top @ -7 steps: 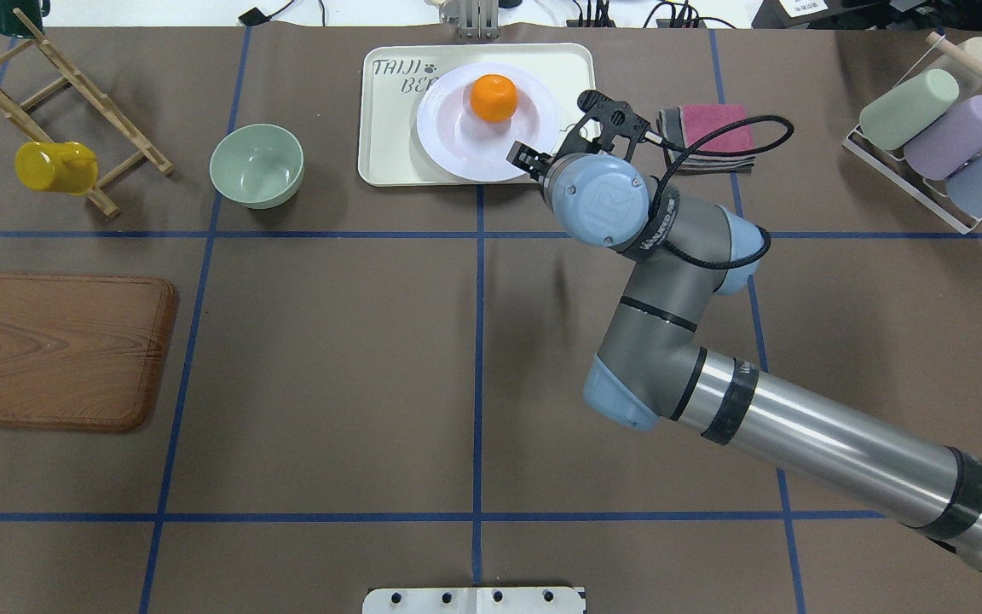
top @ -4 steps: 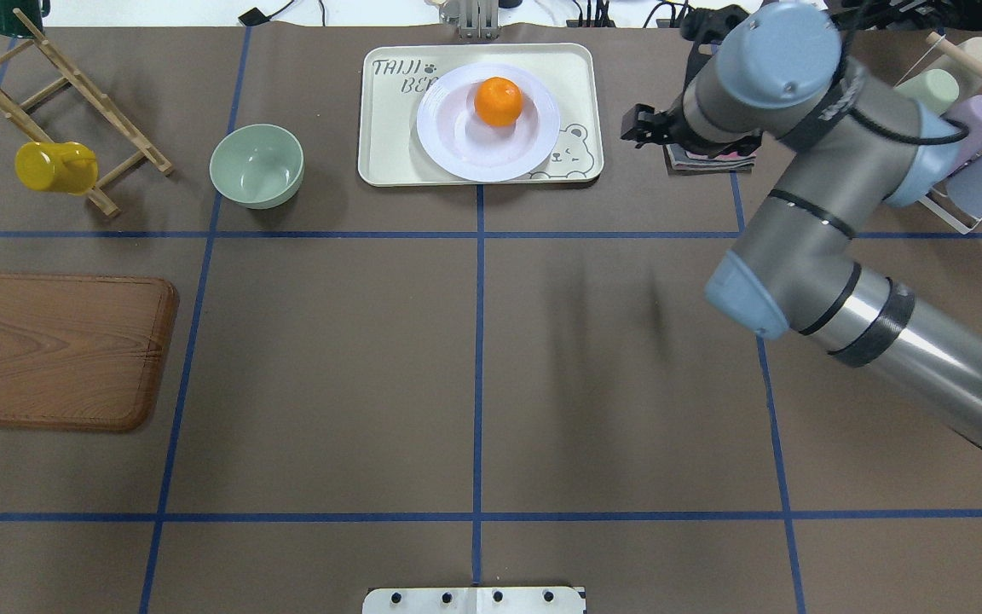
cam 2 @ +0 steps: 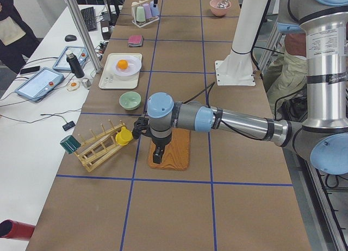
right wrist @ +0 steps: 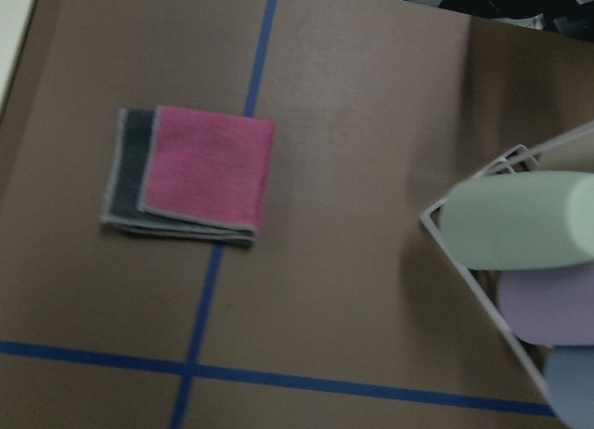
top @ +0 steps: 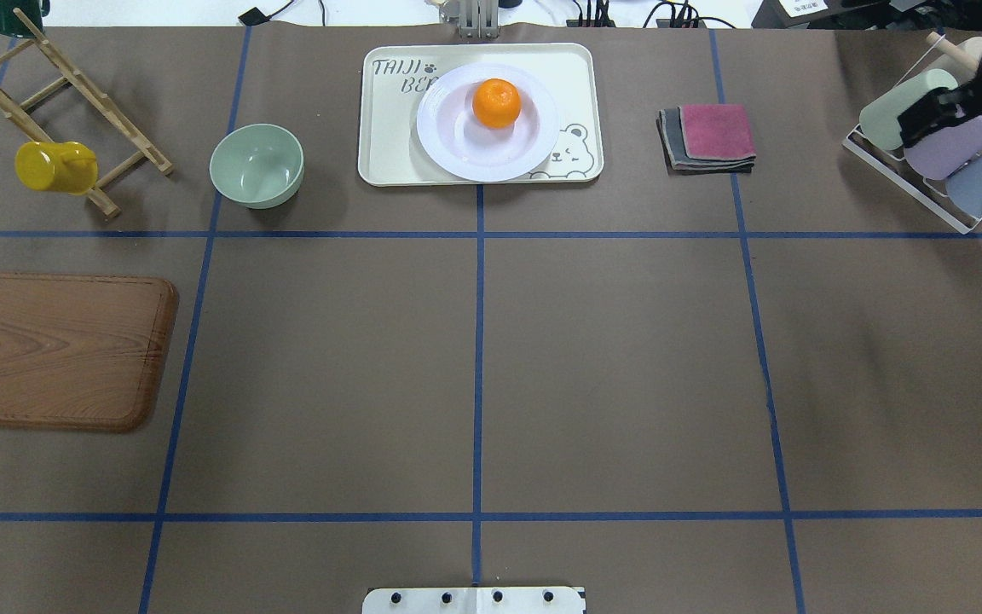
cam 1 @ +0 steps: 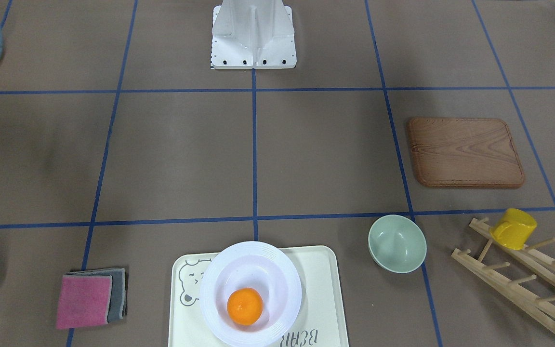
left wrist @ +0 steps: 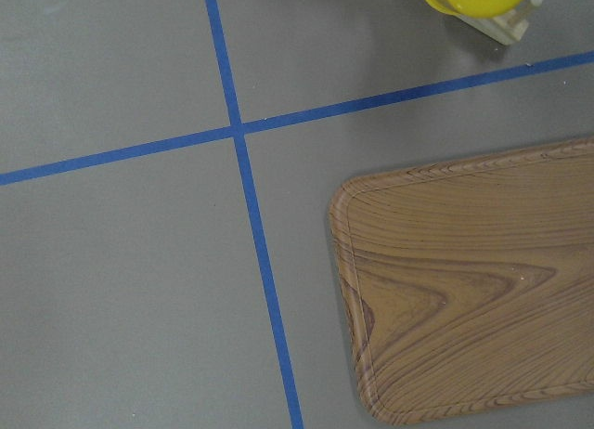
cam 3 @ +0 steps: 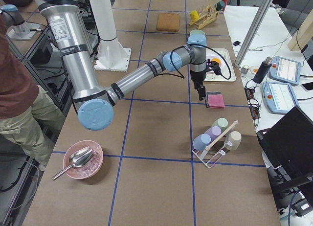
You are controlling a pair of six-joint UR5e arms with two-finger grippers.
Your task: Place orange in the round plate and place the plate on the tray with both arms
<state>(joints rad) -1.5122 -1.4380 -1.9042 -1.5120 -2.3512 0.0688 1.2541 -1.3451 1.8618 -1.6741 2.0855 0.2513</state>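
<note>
The orange [top: 496, 103] lies in the round white plate [top: 465, 145], and the plate rests on the cream bear tray [top: 389, 128] at the far middle of the table. The front-facing view shows the same: orange [cam 1: 244, 306] in plate [cam 1: 277, 270] on tray [cam 1: 325, 289]. My right gripper [top: 917, 119] is a blurred black shape at the far right edge, over the cup rack, well away from the tray; I cannot tell how its jaws stand. My left gripper [cam 2: 157, 155] hangs over the wooden board, seen only in the exterior left view, so I cannot tell its state.
A pale green bowl [top: 257, 165] sits left of the tray. A yellow cup [top: 54, 166] hangs on a wooden rack [top: 73, 94]. The wooden board [top: 56, 350] lies at the left. A folded pink and grey cloth [top: 708, 136] lies right of the tray, beside the pastel cup rack [right wrist: 520, 234].
My right arm has drawn back from the plate's right rim and swung right, past the cloth, to the table's far right edge. Orange, plate and tray have stayed put.
</note>
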